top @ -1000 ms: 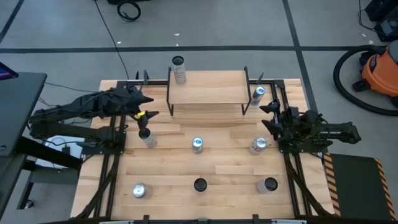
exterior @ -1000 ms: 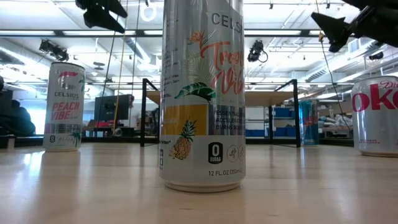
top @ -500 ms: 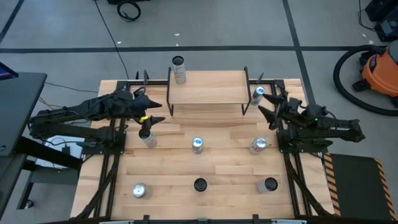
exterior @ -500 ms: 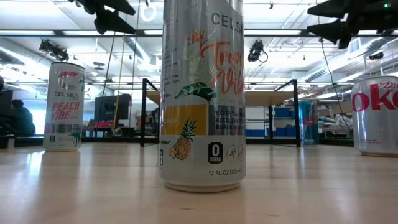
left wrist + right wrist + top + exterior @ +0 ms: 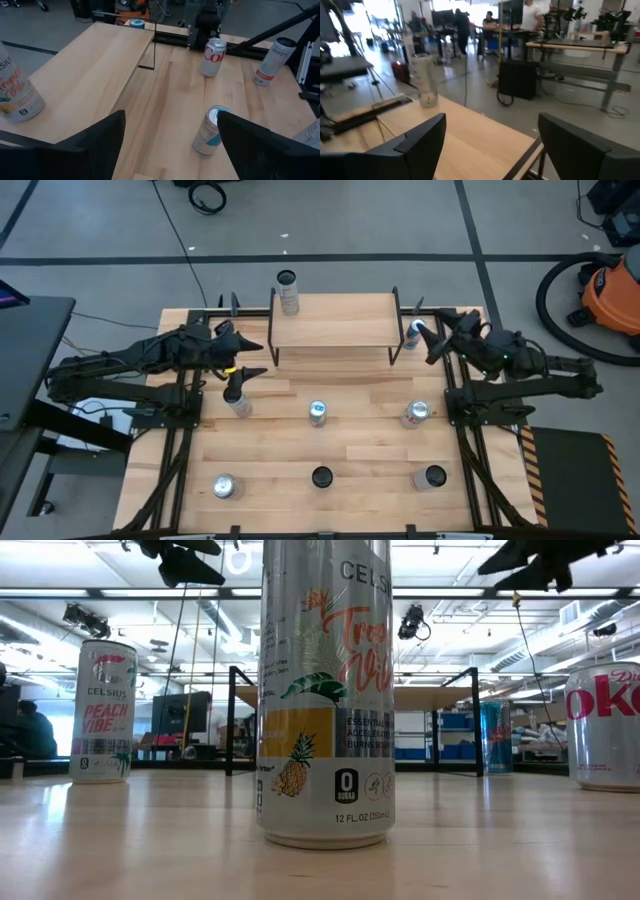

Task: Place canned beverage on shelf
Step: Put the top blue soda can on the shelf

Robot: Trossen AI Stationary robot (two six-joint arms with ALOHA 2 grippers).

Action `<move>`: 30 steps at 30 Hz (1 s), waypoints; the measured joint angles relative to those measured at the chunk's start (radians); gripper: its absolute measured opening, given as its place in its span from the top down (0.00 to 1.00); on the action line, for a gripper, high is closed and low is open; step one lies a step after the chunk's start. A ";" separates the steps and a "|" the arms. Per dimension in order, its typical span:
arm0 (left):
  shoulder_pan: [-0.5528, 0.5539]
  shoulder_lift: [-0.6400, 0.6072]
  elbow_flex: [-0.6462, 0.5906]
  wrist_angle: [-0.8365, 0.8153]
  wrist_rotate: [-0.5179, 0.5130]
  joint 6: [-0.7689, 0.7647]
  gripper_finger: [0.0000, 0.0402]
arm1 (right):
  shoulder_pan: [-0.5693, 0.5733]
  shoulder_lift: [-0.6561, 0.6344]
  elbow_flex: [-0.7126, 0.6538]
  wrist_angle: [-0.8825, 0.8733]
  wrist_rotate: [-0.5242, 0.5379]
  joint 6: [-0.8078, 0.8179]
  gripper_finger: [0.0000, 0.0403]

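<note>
1. We see the shelf [image 5: 333, 320] holding one can [image 5: 288, 292] at its back left corner.
2. Seven cans sit off it.
3. Both grippers, left [image 5: 243, 359] and right [image 5: 428, 344], flank the shelf, spread wide, empty.

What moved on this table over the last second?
The right gripper swung up from the table's right edge toward the shelf end, beside the blue can. The left gripper edged toward the wooden-topped shelf. Both stay open and empty; no can moved.
</note>
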 joint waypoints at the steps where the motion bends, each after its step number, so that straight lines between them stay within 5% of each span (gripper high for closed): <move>1: 0.000 0.000 0.000 0.000 0.000 0.006 0.21 | -0.005 0.022 0.018 -0.016 0.008 0.000 0.19; 10: 0.000 0.000 0.000 -0.001 0.000 0.010 0.21 | -0.148 0.186 0.189 -0.204 0.023 0.056 0.19; 17: 0.000 0.000 0.000 -0.001 0.000 0.021 0.21 | -0.337 0.260 0.307 -0.391 -0.176 0.179 0.19; 30: 0.000 0.000 0.000 -0.002 0.000 0.035 0.21 | -0.572 0.449 0.314 -0.499 -0.320 0.240 0.19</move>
